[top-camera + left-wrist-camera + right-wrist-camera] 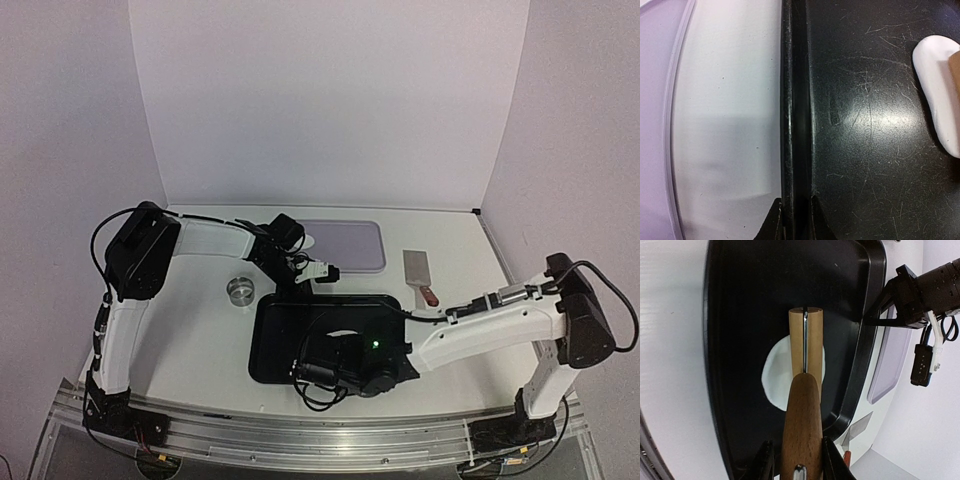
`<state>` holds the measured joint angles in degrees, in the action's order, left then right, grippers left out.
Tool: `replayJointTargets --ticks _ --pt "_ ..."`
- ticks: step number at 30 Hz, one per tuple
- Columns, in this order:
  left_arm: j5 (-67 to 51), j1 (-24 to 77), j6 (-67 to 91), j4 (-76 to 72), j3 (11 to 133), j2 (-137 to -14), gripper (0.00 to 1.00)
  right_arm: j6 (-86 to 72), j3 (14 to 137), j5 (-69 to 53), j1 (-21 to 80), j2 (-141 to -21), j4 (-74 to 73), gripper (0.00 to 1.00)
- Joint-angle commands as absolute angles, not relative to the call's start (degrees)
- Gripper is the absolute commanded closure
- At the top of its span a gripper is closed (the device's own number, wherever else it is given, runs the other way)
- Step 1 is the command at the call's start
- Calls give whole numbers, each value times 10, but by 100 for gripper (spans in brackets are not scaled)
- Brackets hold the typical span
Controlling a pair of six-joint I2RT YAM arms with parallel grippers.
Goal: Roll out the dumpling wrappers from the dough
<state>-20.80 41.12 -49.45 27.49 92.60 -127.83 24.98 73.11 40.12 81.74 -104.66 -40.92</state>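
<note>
White tabletop (200, 330): right hand (799, 460) grips roller (812, 350) on flat-ish dough (774, 377) ahead, left hand (795, 222) pinches tray (790, 100) rim, no wrappers yet afaict.

Two trays are lying on the table (200, 335): one black tray (272, 348) near, one lavender tray (352, 246) far. One wooden roller (805, 350) is resting on one flattened dough patch (771, 376). One metal ring cutter (240, 290) is sitting at the left and one red-handled scraper (418, 272) at the right. Two grippers are showing: one left gripper (795, 220), one right gripper (797, 456).

Dough (771, 377) partly hidden beneath roller (815, 340)
</note>
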Motion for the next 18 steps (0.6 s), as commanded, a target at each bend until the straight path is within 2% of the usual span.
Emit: replayJointTargets --ticks 1,5,10,18 --pt "-147 403 -528 232 927 -1281 100 108 669 272 864 -1056 -567 100" --pt "-147 403 -532 234 928 -1284 100 61 667 281 877 -1055 -590 100" --pt "-144 402 -536 233 926 -1285 100 85 688 315 875 -1032 -614 100" --pt "-143 403 -534 234 924 -1283 100 221 901 414 809 -986 -630 100"
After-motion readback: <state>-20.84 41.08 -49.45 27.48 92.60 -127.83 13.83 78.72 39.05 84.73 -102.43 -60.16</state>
